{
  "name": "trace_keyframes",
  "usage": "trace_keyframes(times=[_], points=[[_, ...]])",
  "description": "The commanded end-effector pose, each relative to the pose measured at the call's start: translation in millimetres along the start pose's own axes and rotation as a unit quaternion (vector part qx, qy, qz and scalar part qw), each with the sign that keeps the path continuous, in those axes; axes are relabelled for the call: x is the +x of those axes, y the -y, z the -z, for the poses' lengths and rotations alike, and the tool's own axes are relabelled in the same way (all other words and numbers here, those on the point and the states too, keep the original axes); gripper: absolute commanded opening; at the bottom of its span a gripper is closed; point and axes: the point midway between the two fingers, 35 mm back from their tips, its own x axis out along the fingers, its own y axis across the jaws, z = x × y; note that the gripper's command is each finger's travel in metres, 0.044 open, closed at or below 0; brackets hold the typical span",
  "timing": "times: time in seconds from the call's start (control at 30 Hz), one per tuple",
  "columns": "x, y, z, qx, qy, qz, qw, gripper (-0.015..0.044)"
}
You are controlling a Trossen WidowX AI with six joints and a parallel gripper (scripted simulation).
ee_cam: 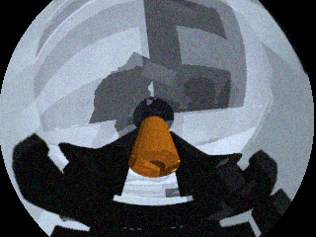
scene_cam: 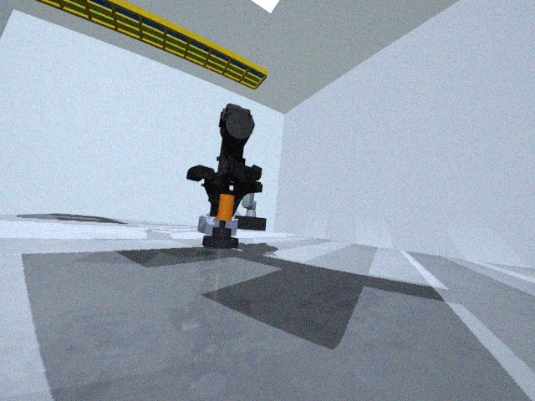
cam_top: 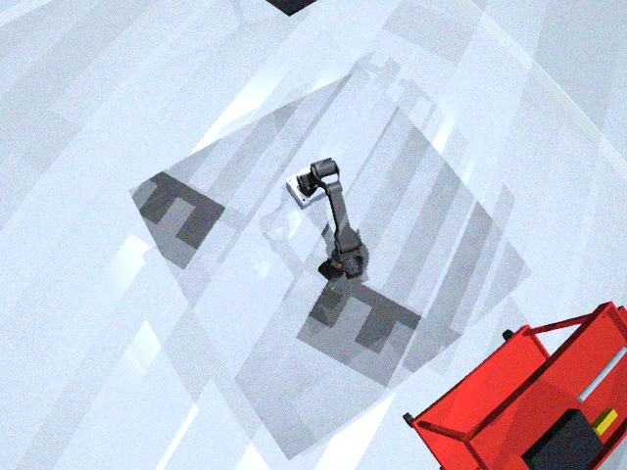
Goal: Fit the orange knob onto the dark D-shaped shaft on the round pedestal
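Gripping orange knob (scene_cam: 225,207) (ee_cam: 154,148): claw (scene_cam: 225,205) (ee_cam: 153,132) partway closed, above dark pedestal (scene_cam: 220,241).

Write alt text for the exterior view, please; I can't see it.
The dark arm's jaws grip the orange knob upright above the round pedestal, with a bit of dark shaft showing between them. A pale block is partly hidden behind, and a yellow beam hangs overhead.

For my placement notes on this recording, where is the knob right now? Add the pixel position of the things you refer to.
In the exterior view, the knob (scene_cam: 225,207) (ee_cam: 154,143) is left of centre, between the gripper's (scene_cam: 225,202) (ee_cam: 154,148) fingers and above the pedestal (scene_cam: 220,241), not down on it.
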Motion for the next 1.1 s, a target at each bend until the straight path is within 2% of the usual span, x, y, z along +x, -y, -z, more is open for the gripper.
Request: trace_keyframes(times=[0.0,0.1,1.07], points=[[-3.4,-0.3,0.0,-0.049,0.003,0.001,0.999,0.0],[-3.3,-1.0,1.8,-0.091,0.003,0.001,0.996,0.0],[-2.0,-0.5,0.9,-0.091,0.003,0.001,0.996,0.0]])
